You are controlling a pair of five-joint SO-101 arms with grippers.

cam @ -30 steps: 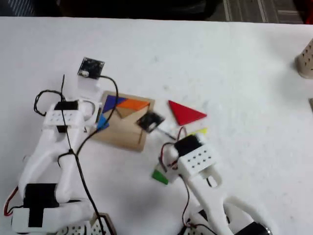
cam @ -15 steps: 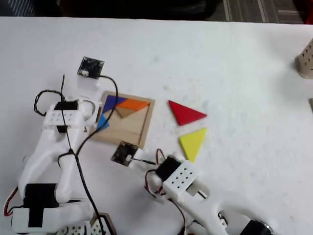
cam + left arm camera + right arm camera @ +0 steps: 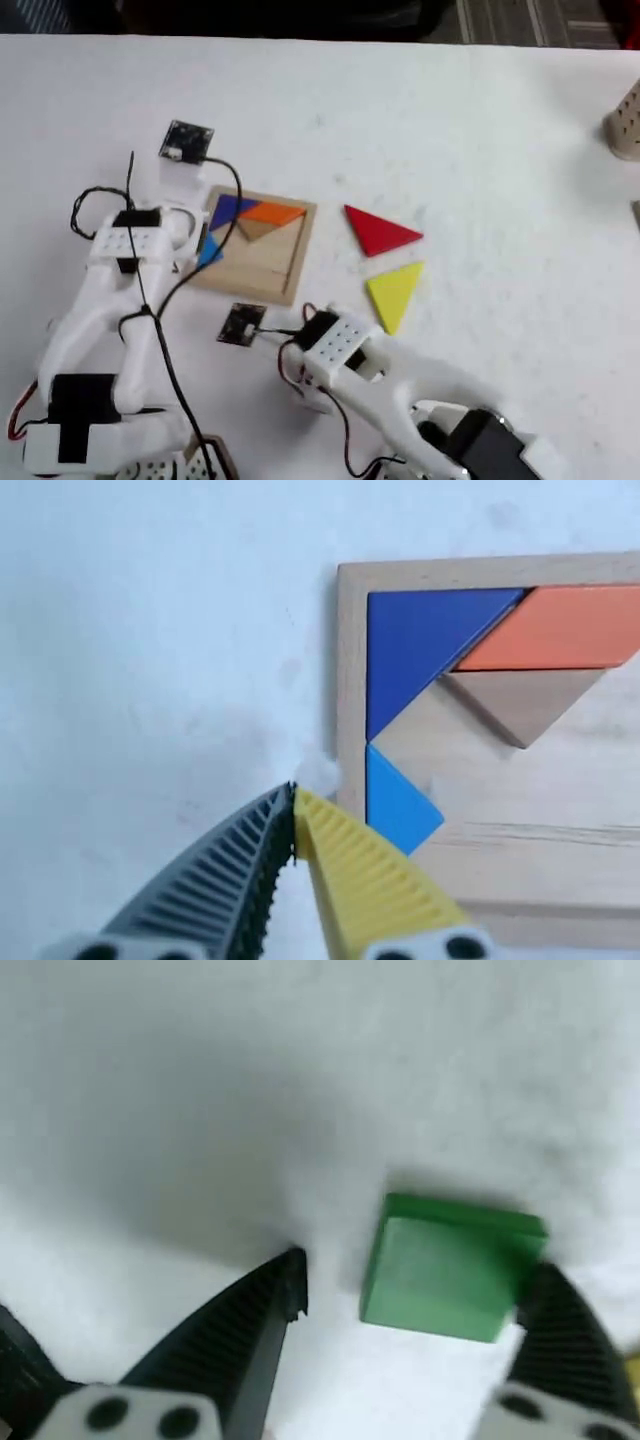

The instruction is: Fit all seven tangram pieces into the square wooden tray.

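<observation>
The square wooden tray (image 3: pixel 262 285) (image 3: pixel 350 680) holds a dark blue triangle (image 3: pixel 227 209) (image 3: pixel 420 645), an orange piece (image 3: pixel 272 212) (image 3: pixel 565 625), a wood-coloured triangle (image 3: pixel 525 702) and a small light blue triangle (image 3: pixel 210 251) (image 3: pixel 398 802). A red triangle (image 3: pixel 378 230) and a yellow triangle (image 3: pixel 393 291) lie on the table right of the tray. My left gripper (image 3: pixel 293 815) is shut with nothing in it, its tip at the tray's left rim. My right gripper (image 3: pixel 415 1290) stands open around a green square (image 3: pixel 450 1265), one finger touching it. That arm (image 3: pixel 335 350) sits below the tray.
The white table (image 3: pixel 480 150) is bare at the back and right. A perforated beige object (image 3: pixel 625 122) stands at the right edge. Black cables (image 3: pixel 165 300) trail over the left arm and the tray's left side.
The right arm has swung left and toward the table's front, uncovering the yellow triangle and covering the green square in the high view. The left arm has kept still.
</observation>
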